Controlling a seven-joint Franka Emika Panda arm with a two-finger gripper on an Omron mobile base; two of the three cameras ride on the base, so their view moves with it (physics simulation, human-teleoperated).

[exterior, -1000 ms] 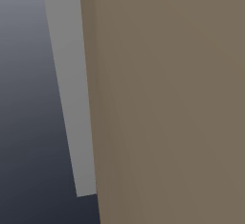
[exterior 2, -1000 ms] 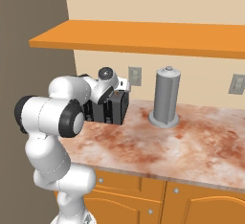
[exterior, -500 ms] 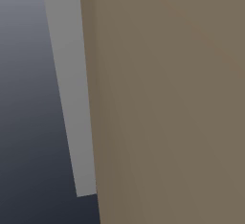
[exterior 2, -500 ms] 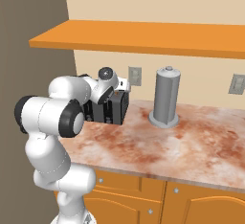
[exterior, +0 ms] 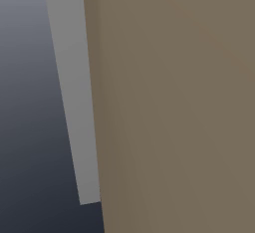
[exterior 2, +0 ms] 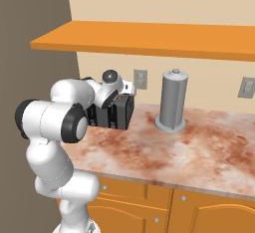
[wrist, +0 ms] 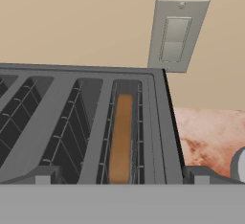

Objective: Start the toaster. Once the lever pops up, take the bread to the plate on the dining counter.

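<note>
End effector [wrist: 122,182] open — jaws at full spread, poised directly above the toaster [wrist: 86,127], holding nothing. Bread [wrist: 120,137] stands on edge inside the slot nearest the toaster's right side. Toaster [exterior 2: 115,112] sits at the desk's [exterior 2: 189,152] back left corner by the wall — grey canister [exterior 2: 172,101] near it along the back edge.

Light is soft and even, no strong glare. Right base view is bright and sharp; the long orange wooden shelf [exterior 2: 149,38] throws no visible shadow on the pale beige wall [exterior 2: 209,0]. Left base view is dim and flat, w/ a dark blue-grey part fading darker downward. Hand view is clear; the black metal toaster [wrist: 86,127] slots look dark inside.
</note>
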